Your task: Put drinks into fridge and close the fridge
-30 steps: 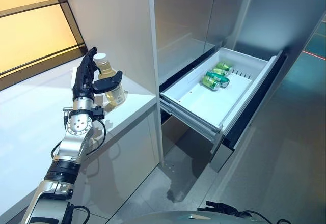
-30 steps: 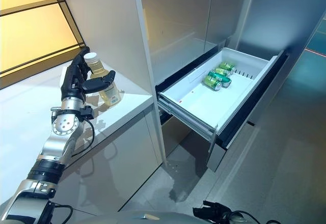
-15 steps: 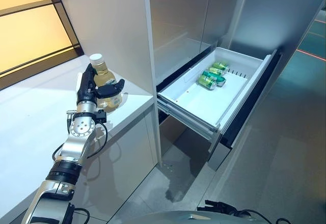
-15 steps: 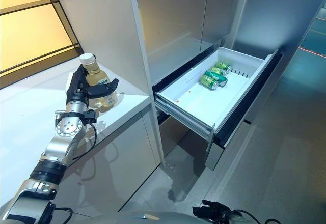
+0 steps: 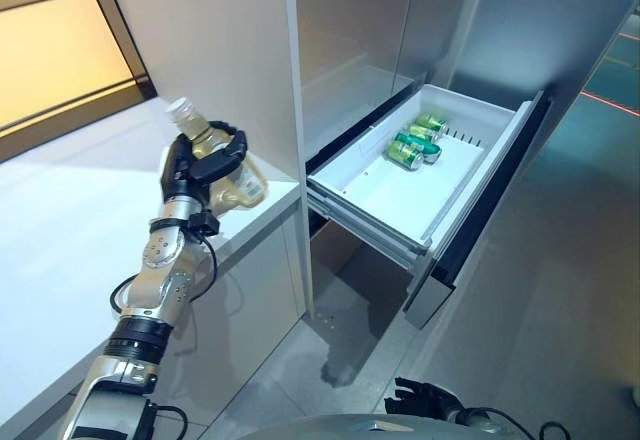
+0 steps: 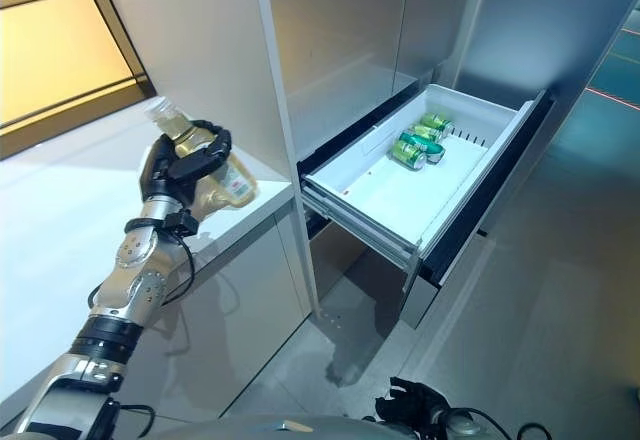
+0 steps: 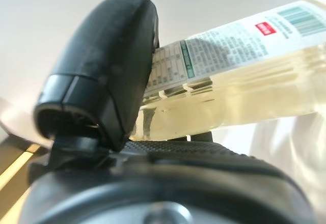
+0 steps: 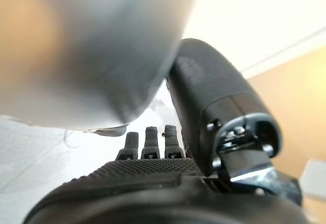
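Note:
A clear bottle of pale yellow drink (image 5: 240, 182) with a white cap is in my left hand (image 5: 195, 165). The fingers and thumb are curled round its body. The bottle is tilted, cap up and to the left, at the right end of the white counter (image 5: 80, 230). The left wrist view shows its label (image 7: 244, 81) past my thumb (image 7: 112, 71). The white fridge drawer (image 5: 380, 200) stands pulled open to the right, with green cans (image 5: 412, 147) lying at its far end. My right hand (image 8: 153, 178) is empty and starting to move, with its fingers relaxed.
A tall grey cabinet wall (image 5: 220, 50) rises directly behind the bottle. The drawer's dark front panel (image 5: 480, 210) juts out over the grey floor (image 5: 560, 330). An orange-lit window (image 5: 60, 60) runs behind the counter.
My left hand has closed round the bottle and tilted it, moving it slightly right toward the counter's corner. The drawer and cans have not moved.

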### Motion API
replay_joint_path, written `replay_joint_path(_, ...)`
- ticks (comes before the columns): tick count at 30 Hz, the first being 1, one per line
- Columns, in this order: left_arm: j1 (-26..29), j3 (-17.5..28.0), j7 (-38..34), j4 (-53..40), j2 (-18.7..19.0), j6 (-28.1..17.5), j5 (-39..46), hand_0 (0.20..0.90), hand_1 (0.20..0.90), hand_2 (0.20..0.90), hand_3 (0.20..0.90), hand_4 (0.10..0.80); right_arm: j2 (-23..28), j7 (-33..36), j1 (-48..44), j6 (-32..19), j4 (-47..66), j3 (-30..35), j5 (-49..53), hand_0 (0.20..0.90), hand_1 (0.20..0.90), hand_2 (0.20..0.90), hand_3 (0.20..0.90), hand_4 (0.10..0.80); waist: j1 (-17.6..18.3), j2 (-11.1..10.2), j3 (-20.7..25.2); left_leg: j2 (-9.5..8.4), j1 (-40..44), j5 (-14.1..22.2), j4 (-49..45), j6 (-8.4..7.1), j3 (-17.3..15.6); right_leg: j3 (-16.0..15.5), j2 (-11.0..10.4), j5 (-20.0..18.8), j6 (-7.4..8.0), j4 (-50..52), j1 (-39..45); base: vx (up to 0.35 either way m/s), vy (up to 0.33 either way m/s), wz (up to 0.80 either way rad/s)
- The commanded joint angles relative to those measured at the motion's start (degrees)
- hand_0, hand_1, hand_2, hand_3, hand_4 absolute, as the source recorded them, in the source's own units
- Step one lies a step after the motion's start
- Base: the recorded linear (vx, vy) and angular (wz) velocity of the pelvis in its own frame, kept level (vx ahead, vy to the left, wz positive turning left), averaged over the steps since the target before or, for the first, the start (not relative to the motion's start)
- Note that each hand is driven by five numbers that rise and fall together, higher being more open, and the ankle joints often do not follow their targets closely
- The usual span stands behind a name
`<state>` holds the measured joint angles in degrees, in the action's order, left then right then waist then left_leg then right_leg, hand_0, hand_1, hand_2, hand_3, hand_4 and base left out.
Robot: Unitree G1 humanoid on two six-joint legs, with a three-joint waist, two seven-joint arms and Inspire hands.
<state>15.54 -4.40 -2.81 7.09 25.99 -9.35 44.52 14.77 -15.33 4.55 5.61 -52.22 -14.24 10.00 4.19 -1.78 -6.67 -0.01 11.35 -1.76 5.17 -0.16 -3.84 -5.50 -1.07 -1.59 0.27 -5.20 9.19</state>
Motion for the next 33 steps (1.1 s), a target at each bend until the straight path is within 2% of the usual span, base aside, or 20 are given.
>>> replay_joint_path(1,12.29,2.63,5.9,-15.53,1.44,-13.76,-1.3,0.3,0.3,0.3,0.2,0.1,0.57,-4.39,-1.18,-2.8,5.27,-2.42,0.12,0.9,0.9,0.9,0.9,0.8,0.58,1.76,2.72,-1.61,0.23,7.36,-2.33,2.0,-2.24,0.9,1.0,6.53,2.79,6.82,-1.16,-0.035,-0.015,-0.03)
replay_joint_path(2,12.36,2.56,5.5,-17.7,2.4,-14.33,-3.17,0.3,0.3,0.3,0.2,0.1,0.44,-5.8,-1.12,-2.52,7.28,-2.71,0.68,0.9,0.9,0.9,0.9,0.8,0.27,1.75,2.69,-1.66,0.31,7.28,-2.15,2.02,-1.87,0.57,0.98,6.51,2.78,6.55,-0.95,-0.031,-0.018,-0.01)
replay_joint_path(5,11.95,2.93,8.37,-20.91,2.97,-14.0,-1.17,0.3,0.3,0.3,0.2,0.1,-0.02,-8.8,-0.91,-1.05,10.82,-3.26,2.0,0.9,0.9,0.9,0.9,0.8,-0.34,1.62,2.7,-1.68,0.29,7.14,-2.03,1.94,-1.3,0.0,0.94,6.61,2.69,6.22,-0.6,-0.022,-0.019,0.01)
replay_joint_path(9,8.41,1.74,15.78,-26.03,1.78,-11.78,5.03,0.3,0.3,0.3,0.2,0.1,-1.32,-14.08,-0.32,4.75,21.98,-4.44,4.91,0.9,0.9,0.9,0.9,0.8,-1.56,1.33,2.24,-1.59,0.19,6.66,-1.79,1.63,0.01,-1.19,0.87,6.52,2.49,5.77,-0.11,-0.048,-0.03,0.1)
replay_joint_path(13,4.88,-0.15,22.07,-28.01,0.51,-9.7,9.28,0.3,0.3,0.3,0.2,0.1,-0.45,-17.11,-1.11,4.44,31.11,-4.92,7.41,0.9,0.9,0.9,0.9,0.8,-2.52,1.05,1.86,-1.59,0.07,6.08,-1.46,1.4,1.25,-2.2,0.82,6.27,2.33,5.33,0.23,-0.063,-0.031,0.14)
replay_joint_path(14,3.16,-0.92,23.89,-28.51,0.16,-9.78,9.35,0.3,0.3,0.3,0.2,0.1,0.88,-17.74,-2.06,5.48,36.58,-4.32,8.7,0.9,0.9,0.9,0.9,0.8,-2.83,0.97,1.67,-1.54,0.01,5.78,-1.31,1.31,1.62,-2.49,0.83,6.16,2.26,5.28,0.28,-0.055,-0.021,0.21)
replay_joint_path(16,1.82,-1.45,25.37,-28.61,-0.18,-9.7,9.58,0.3,0.3,0.3,0.2,0.1,2.4,-18.7,-3.02,5.75,40.72,-3.75,9.8,0.9,0.9,0.9,0.9,0.8,-3.0,0.95,1.51,-1.48,0.01,5.59,-1.18,1.26,1.83,-2.67,0.83,6.11,2.21,5.25,0.33,-0.046,-0.012,0.17)
replay_joint_path(21,-2.23,-3.53,29.74,-26.14,-0.79,-7.92,9.28,0.3,0.3,0.3,0.2,0.1,11.33,-20.79,-10.76,4.74,56.17,1.24,18.44,0.9,0.9,0.9,0.9,0.8,-3.69,0.75,1.18,-1.38,-0.36,5.18,-1.17,1.07,2.12,-3.01,0.76,5.95,2.03,5.39,0.09,-0.041,-0.005,0.05)
replay_joint_path(24,-2.54,-3.9,30.42,-24.62,-0.85,-5.97,9.7,0.3,0.3,0.3,0.2,0.1,13.17,-19.35,-13.82,3.2,58.97,3.05,21.79,0.9,0.9,0.9,0.9,0.8,-3.76,0.71,1.35,-1.35,-0.48,5.16,-1.15,1.05,2.04,-3.01,0.72,5.96,2.01,5.41,-0.01,0.0,0.0,0.0)
replay_joint_path(28,-3.64,-4.27,31.6,-22.5,-1.25,-3.49,8.78,0.3,0.3,0.3,0.2,0.1,15.2,-17.67,-17.14,5.3,62.92,6.39,27.3,0.9,0.9,0.9,0.9,0.8,-3.66,0.67,1.78,-1.22,-0.72,5.14,-1.17,1.07,1.59,-3.08,0.65,5.9,1.96,5.34,-0.2,-0.003,-0.005,0.02)
replay_joint_path(33,-3.04,-5.49,30.23,-21.14,-0.87,-2.41,6.54,0.3,0.3,0.3,0.2,0.1,16.48,-18.5,-18.51,7.45,64.54,7.08,30.2,0.9,0.9,0.9,0.9,0.8,-3.26,0.45,1.82,-1.18,-0.98,5.2,-1.49,1.18,1.19,-2.96,0.63,5.9,1.88,5.6,-0.49,0.0,0.0,0.0)
